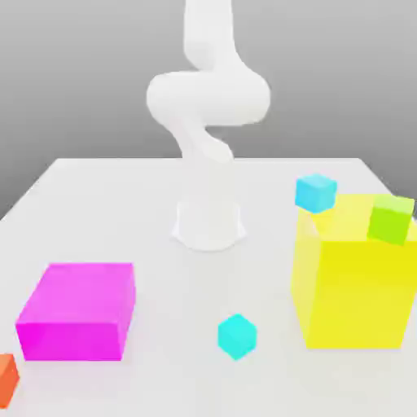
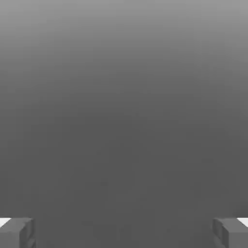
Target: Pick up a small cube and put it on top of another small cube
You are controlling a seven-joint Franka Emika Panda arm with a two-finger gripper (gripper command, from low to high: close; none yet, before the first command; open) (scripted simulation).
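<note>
The small orange-red cube sits at the table's near corner on the exterior view's left, partly cut off by the picture's edge. The small turquoise cube rests on the table near the front, between the magenta and yellow blocks. In the hand view my gripper is open: its two grey fingertips stand far apart with nothing between them, facing a plain grey background. The white arm rises from its base at the table's middle and bends upward out of the picture.
A large magenta block lies just behind the orange cube. A large yellow block stands on the exterior view's right, with a lime-green cube on top and a sky-blue cube at its far corner. The white table holds them all.
</note>
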